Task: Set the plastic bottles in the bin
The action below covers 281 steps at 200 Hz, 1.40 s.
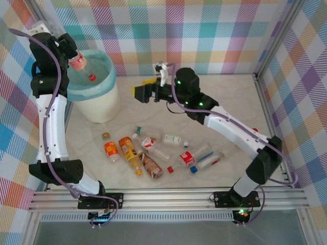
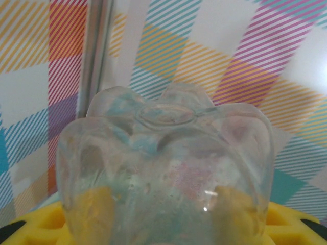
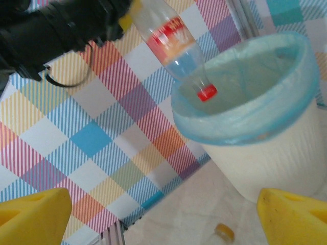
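The pale counter point(image 1: 230, 97) is carrying the bin point(image 1: 102, 106) at back left, with plastic bottles point(image 1: 111, 151) lying scattered nearer.

Bottle point(image 1: 80, 63) hangs over bin point(image 1: 104, 109) mouth; table point(image 1: 230, 97) beside probably open.

L wrist cam: bottle point(image 2: 163, 163) blurry, cut off at btm edge, hiding most of yellow jaws.

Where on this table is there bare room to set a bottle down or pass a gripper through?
Bare tabletop lies far right, between the right arm and the back wall, and in a narrow strip beside the left arm. Crowded: loose bottles fill the middle front.
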Tool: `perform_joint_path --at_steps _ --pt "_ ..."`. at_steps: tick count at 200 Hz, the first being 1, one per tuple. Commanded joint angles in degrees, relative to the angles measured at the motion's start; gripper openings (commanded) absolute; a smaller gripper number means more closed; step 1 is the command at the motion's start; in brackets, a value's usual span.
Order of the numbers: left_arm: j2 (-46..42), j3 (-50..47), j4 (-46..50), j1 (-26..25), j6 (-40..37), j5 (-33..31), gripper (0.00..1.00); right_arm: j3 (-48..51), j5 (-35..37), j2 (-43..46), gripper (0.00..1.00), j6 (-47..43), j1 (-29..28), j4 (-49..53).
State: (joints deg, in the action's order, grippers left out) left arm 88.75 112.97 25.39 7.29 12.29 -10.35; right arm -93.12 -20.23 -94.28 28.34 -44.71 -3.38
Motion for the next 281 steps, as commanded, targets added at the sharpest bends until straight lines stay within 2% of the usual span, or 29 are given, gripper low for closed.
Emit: perform_joint_path --at_steps 1,55,135,167,194,209,281 --pt "1.5 -2.5 -5.5 2.0 -0.5 1.2 0.32 -7.5 -1.6 -7.0 0.92 0.5 -0.5 3.5" --pt "5.8 -4.4 -9.0 2.4 -7.2 7.2 0.31 -26.9 -1.4 -22.7 0.90 -1.4 -2.1 13.0" --pt "9.1 -9.4 -8.1 2.5 -11.5 13.6 0.37 -49.6 0.0 -36.2 0.89 -4.3 -4.8 22.2" --pt "9.9 -10.9 -7.4 2.5 -12.6 16.0 0.44 -49.8 0.5 -36.9 0.89 -4.3 -5.4 21.9" --pt "9.8 -12.3 -7.3 2.4 -12.9 16.5 0.62 -49.4 1.0 -36.9 0.89 -4.5 -5.6 22.5" --pt "9.6 -12.8 -7.3 2.5 -13.0 16.6 0.68 -49.3 1.1 -36.7 0.89 -4.6 -5.7 22.6" --pt "7.4 -12.4 -6.3 2.5 -13.9 16.2 0.74 -43.0 1.4 -31.4 0.89 -5.6 -5.8 23.6"
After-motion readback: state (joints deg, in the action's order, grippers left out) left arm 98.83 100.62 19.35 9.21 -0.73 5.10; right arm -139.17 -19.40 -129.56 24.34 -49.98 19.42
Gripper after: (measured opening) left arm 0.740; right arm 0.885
